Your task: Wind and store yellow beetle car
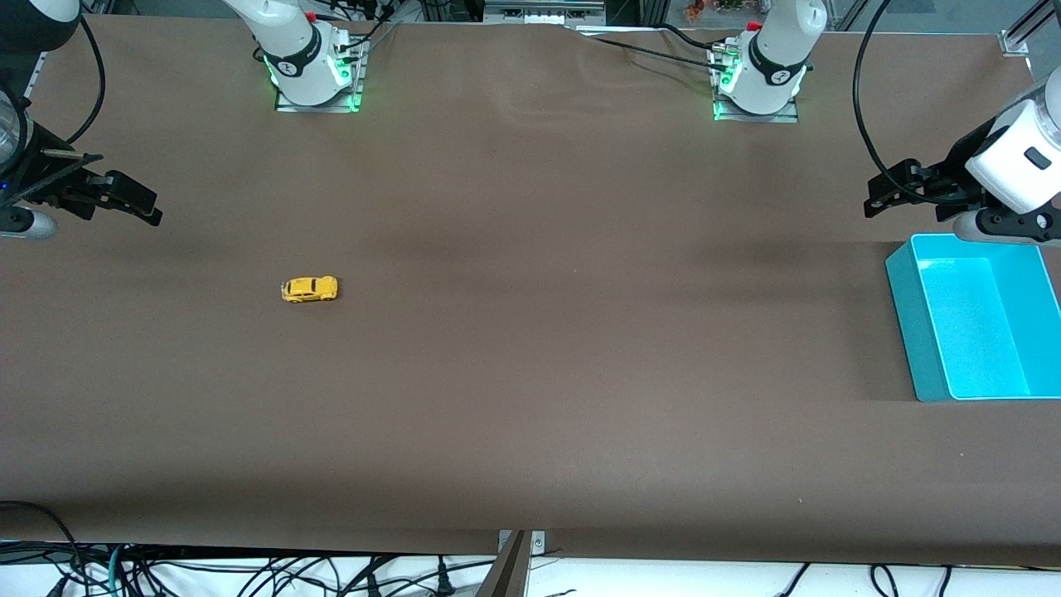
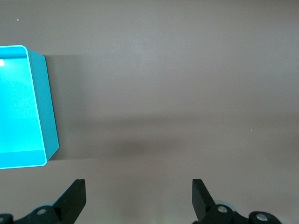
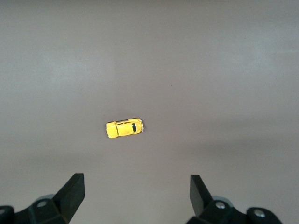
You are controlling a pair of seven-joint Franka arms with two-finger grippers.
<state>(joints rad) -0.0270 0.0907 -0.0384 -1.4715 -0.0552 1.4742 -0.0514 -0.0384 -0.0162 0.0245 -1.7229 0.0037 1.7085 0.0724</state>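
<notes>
The yellow beetle car (image 1: 309, 288) stands on its wheels on the brown table, toward the right arm's end. It also shows in the right wrist view (image 3: 124, 129). My right gripper (image 1: 133, 199) is open and empty, raised over the table at the right arm's end, apart from the car; in its wrist view (image 3: 136, 190) the car lies ahead of the fingertips. My left gripper (image 1: 891, 189) is open and empty, raised over the table at the left arm's end, beside the cyan bin (image 1: 903, 307). Its own wrist view (image 2: 138, 195) shows only bare table between the fingers.
The open cyan bin (image 2: 44, 107) is empty and stands on the table at the left arm's end. Both arm bases stand along the table edge farthest from the front camera. Cables hang off the table edge nearest the front camera.
</notes>
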